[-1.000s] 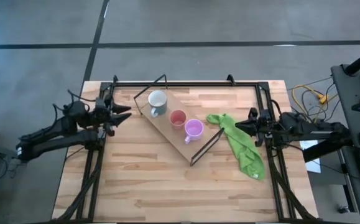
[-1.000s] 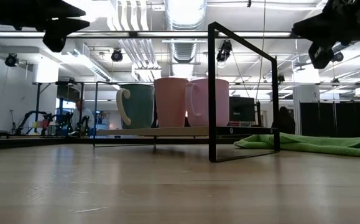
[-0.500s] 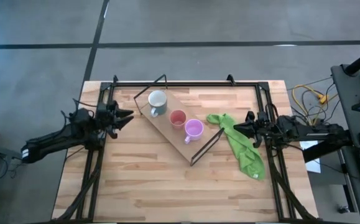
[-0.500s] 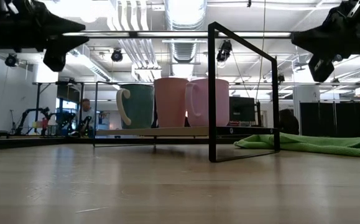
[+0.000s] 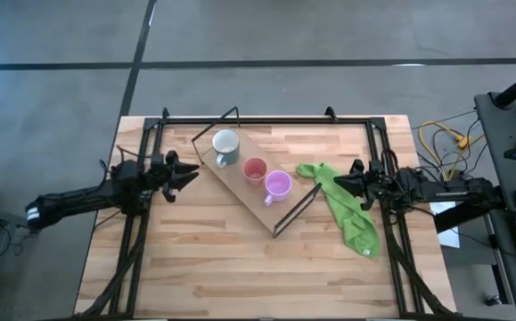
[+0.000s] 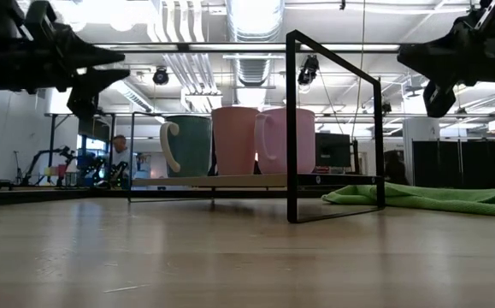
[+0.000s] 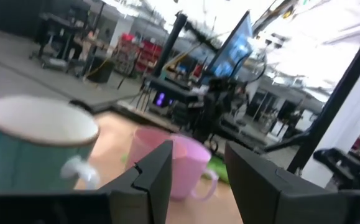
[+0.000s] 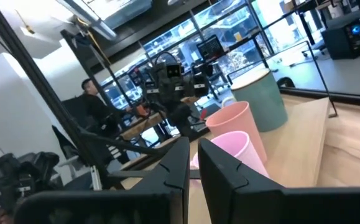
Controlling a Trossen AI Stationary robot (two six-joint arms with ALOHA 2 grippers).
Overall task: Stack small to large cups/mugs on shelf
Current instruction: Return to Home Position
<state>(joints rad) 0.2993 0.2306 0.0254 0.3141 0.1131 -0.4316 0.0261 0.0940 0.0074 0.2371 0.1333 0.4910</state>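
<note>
The light-wood shelf [image 5: 240, 194] lies slantwise at the table's middle, on black wire legs [image 6: 291, 128]. Three vessels stand on it upright on their bases, in a row: the pale grey mug [image 5: 225, 145] at the far left end, the salmon-pink cup [image 5: 255, 169] in the middle, and the lilac mug [image 5: 278, 185]. They also show in the low view: the grey mug [image 6: 187, 145], the pink cup [image 6: 234, 141] and the lilac mug [image 6: 281, 141]. My left gripper [image 5: 186, 174] hovers open left of the shelf, pointing at the mugs [image 7: 198, 168]. My right gripper [image 5: 336, 177] hovers shut, right of the shelf [image 8: 193, 165].
A green cloth [image 5: 345, 207] lies crumpled on the table right of the shelf, under my right gripper. A black frame [image 5: 266, 120] runs around the table's far and side edges. Bare tabletop [image 5: 240, 267] lies toward the near edge. Cables [image 5: 440, 138] lie off the table's right side.
My left gripper has gone down and toward the table's near and right edges, closer to the shelf. My right gripper has moved slightly down. The mugs and the shelf have stayed where they were.
</note>
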